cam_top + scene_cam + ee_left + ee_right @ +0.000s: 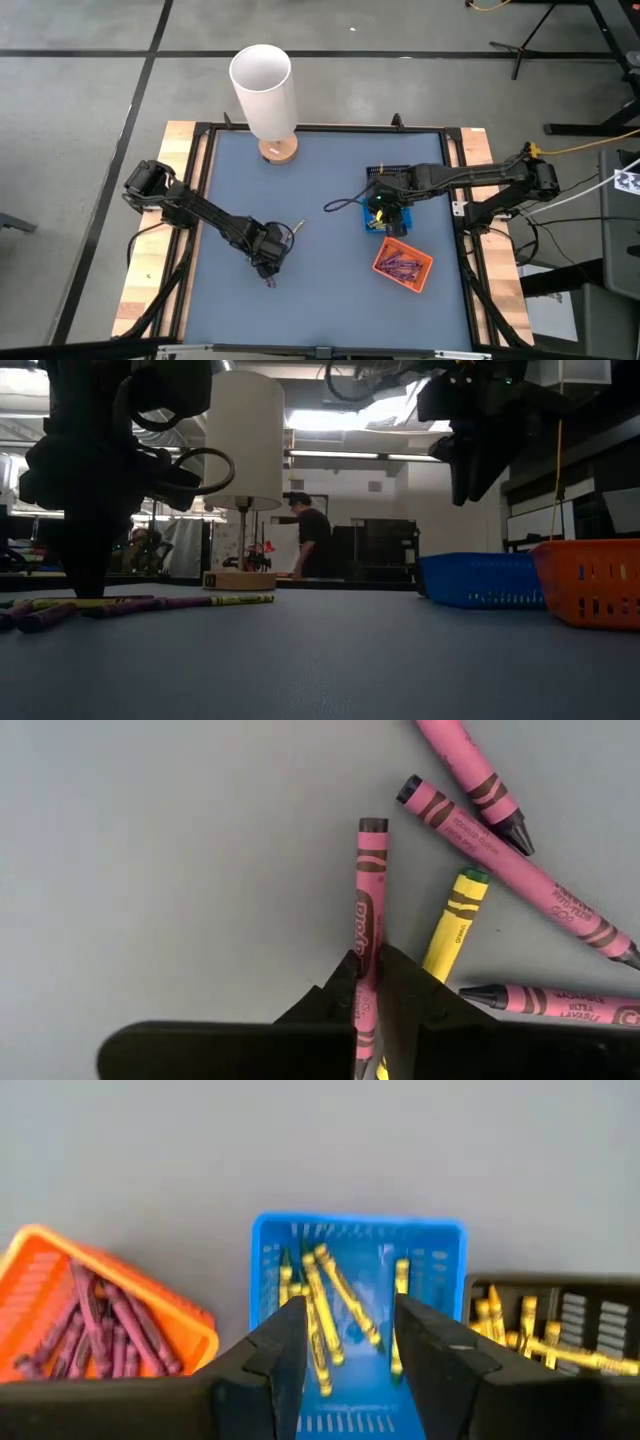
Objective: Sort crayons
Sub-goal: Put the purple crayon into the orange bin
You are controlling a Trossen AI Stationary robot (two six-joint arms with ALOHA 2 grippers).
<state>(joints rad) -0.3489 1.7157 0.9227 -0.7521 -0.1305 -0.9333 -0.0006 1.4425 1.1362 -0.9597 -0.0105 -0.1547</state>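
My left gripper (pixel 368 982) is clamped on one pink crayon (pixel 366 900), down on the mat (pixel 320 290). Lift straight up so I don't drag the yellow crayon (pixel 452 925) lying just beside it; more pink ones lie near. It probably belongs in the orange tray (pixel 403 264) with the other pinks, so I'd carry high over its rim. My right gripper (pixel 347 1355) hangs over the blue tray (pixel 440 1245) of yellows, fingers apart. Lamp (pixel 265 95) at the far edge; a person (pixel 312 535) stands in the room beyond.
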